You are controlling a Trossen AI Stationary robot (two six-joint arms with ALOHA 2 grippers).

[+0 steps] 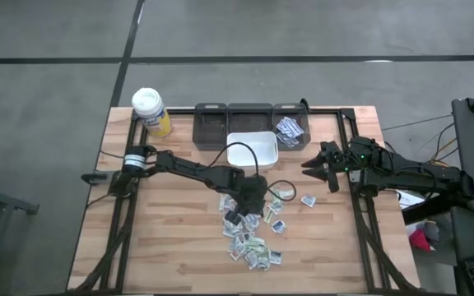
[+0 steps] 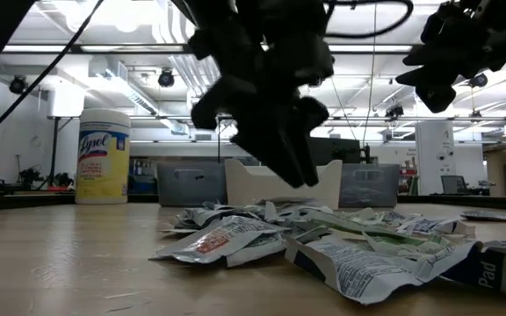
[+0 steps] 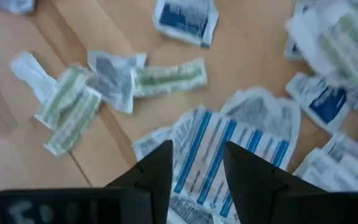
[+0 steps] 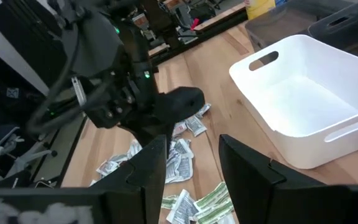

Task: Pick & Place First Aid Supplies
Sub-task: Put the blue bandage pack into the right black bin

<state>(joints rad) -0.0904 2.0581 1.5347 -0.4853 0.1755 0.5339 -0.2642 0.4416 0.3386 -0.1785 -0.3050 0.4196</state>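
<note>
The first aid supplies [image 1: 253,234] lie as a loose heap of small flat packets on the wooden table, near its middle; the low view shows the heap [image 2: 323,233] from the side. My left gripper [image 1: 249,201] hangs open just above the heap, slanting down. In its wrist view the left gripper [image 3: 196,167] has a blue-striped packet [image 3: 213,140] below the gap between its fingers, and the low view shows the fingertips [image 2: 301,175] clear of the heap. My right gripper [image 1: 313,168] waits open at the table's right side, holding nothing [image 4: 191,158].
A white bin [image 1: 262,141] stands just beyond the heap. Behind it are three grey bins; the right one [image 1: 290,129] holds packets. A yellow bottle with a white lid [image 1: 151,111] stands at the far left corner. A single packet [image 1: 308,200] lies to the right of the heap.
</note>
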